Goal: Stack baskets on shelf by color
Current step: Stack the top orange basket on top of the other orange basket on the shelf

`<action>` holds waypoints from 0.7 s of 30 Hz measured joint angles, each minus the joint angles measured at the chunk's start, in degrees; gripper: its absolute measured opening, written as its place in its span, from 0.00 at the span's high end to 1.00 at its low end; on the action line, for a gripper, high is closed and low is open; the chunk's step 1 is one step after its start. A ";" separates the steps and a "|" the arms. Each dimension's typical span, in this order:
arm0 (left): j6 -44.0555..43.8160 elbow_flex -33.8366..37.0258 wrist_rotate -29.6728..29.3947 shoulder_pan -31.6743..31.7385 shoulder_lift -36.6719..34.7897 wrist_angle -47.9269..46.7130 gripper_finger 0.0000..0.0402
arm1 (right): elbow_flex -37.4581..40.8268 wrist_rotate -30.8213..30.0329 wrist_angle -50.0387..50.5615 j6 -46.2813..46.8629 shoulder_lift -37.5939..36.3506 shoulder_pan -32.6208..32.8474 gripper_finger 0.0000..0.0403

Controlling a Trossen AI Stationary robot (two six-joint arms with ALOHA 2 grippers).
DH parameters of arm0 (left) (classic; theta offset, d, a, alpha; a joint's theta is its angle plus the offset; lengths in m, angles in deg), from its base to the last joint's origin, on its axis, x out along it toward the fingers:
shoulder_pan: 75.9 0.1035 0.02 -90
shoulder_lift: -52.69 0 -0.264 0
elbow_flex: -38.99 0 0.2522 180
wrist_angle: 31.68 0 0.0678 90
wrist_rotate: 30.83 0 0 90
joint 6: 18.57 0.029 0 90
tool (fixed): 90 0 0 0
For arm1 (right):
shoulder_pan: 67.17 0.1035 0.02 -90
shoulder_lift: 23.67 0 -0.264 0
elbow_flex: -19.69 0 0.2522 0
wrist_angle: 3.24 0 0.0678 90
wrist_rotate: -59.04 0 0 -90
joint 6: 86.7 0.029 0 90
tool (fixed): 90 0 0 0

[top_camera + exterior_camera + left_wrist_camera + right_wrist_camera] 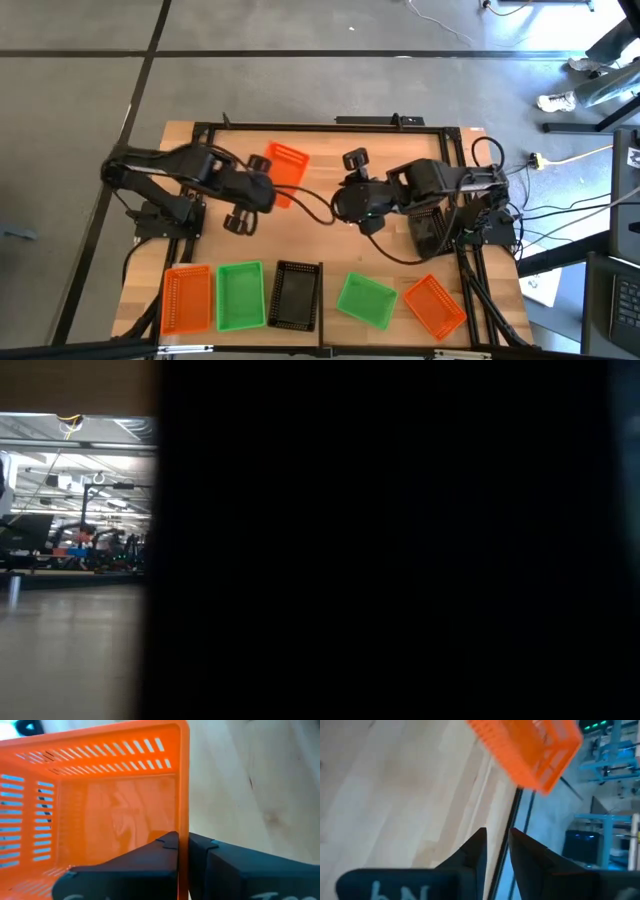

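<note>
My left gripper (266, 190) is shut on an orange basket (287, 170) over the middle of the table; the basket also shows in the right wrist view (530, 747). My right gripper (343, 200) hangs just right of it, narrowly open (497, 840) with nothing between its fingers. Along the near edge, on the shelf (330, 300), an orange basket (187, 298), a green one (240, 295) and a black one (295, 295) rest on their bottoms left of the thin dark divider (321, 290). A green basket (365, 300) and an orange one (435, 305) lie right of it. My left gripper pinches one side wall of the orange basket at its rim (183, 820), one finger (162, 852) inside the basket and the other (212, 852) outside. The fingers come from the table's left, slanting down. The basket is lifted clear of the table and tilted.
A black metal frame (300, 126) runs around the table's edges. Bare wood lies between the arms and the row of baskets. In the low view a dark thing (380, 540) close to the camera blocks almost everything. Cables (560, 160) trail off the table's right side.
</note>
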 joint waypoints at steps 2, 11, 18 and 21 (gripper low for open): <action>-2.45 0.00 -0.03 -0.39 -1.70 0.02 1.00 | -1.39 1.13 1.80 0.90 -0.06 0.00 0.79; -10.86 0.02 -0.16 -3.42 -6.89 0.13 1.00 | -2.75 5.61 3.51 0.88 -0.09 0.00 0.79; -26.93 0.04 1.08 -9.63 -9.16 0.24 1.00 | -2.75 5.59 4.36 1.99 -0.04 -0.07 0.79; -33.56 0.04 2.03 -13.60 -10.36 0.23 1.00 | -2.75 5.59 5.70 3.17 -0.04 -0.17 0.79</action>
